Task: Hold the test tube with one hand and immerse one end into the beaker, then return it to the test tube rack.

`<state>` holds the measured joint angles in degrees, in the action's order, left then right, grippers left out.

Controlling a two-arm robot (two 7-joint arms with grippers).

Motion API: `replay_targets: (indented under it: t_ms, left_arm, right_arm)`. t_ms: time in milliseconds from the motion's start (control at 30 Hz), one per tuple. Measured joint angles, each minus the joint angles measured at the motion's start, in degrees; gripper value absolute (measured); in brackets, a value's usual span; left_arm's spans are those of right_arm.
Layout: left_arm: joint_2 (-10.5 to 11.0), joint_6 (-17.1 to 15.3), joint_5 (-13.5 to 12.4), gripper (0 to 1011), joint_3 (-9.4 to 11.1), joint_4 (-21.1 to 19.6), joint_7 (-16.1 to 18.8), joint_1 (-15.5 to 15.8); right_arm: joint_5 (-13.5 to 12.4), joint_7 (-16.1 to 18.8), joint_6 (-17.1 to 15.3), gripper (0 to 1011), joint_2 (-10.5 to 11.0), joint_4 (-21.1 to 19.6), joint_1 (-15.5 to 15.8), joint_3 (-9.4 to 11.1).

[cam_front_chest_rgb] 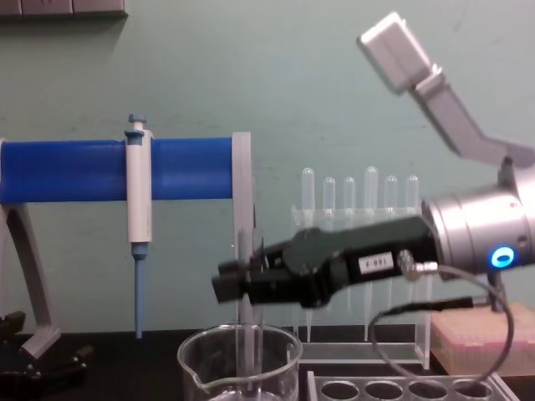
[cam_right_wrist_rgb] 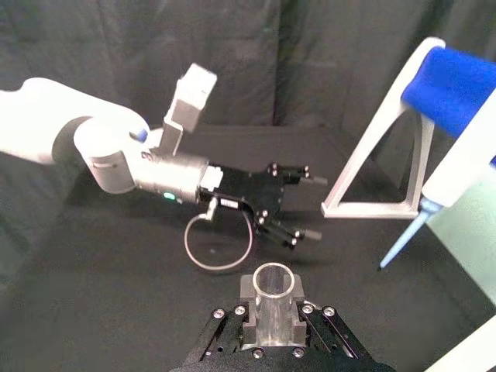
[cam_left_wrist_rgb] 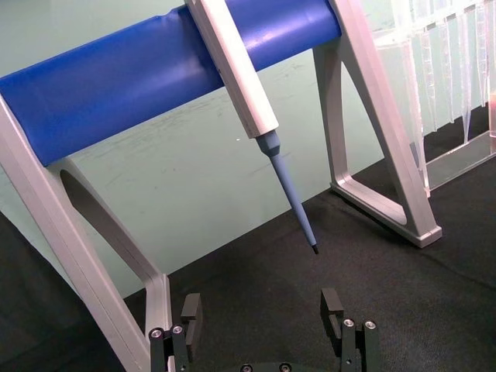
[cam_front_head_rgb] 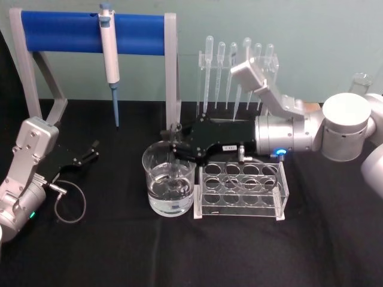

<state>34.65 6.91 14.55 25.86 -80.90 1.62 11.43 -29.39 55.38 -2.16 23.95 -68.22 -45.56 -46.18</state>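
My right gripper holds the test tube upright in closed jaws, lower end inside the beaker; rack just right. The left gripper sits parked, jaws open, at the desk's left edge.

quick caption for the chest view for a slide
Right gripper holds the test tube upright with its lower end inside the beaker; left gripper parked open at left.

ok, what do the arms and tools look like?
Right arm and left arm are silver-white cylinders with boxy grey wrist modules. Right tool is black with two fingers, a white label, a blue light ring on the silver wrist and a looped grey cable. Left tool matches: black, two-fingered, green wrist light, cable loop.
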Motion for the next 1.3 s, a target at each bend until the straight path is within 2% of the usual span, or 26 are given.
replay_targets:
  t_ms: [400, 733, 867, 1300]
  left_arm:
    - [0.0, 0.0, 0.0, 1000, 0.0, 0.0, 0.0, 0.0]
    - [0.0, 0.0, 0.0, 1000, 0.0, 0.0, 0.0, 0.0]
    - [0.0, 0.0, 0.0, 1000, 0.0, 0.0, 0.0, 0.0]
    - [0.0, 0.0, 0.0, 1000, 0.0, 0.0, 0.0, 0.0]
  right_arm:
    - [-1.46, -1.48, -4.34, 225, 3.9, -9.68, -2.2, 1.52]
    - [-4.54, -2.94, -6.81, 225, 7.78, -17.18, -3.23, 3.3]
    - [-5.58, -3.65, -7.06, 225, 9.07, -19.08, -2.76, 3.97]
    - [-9.07, -6.71, -7.11, 225, 16.55, -26.43, 2.04, 6.95]
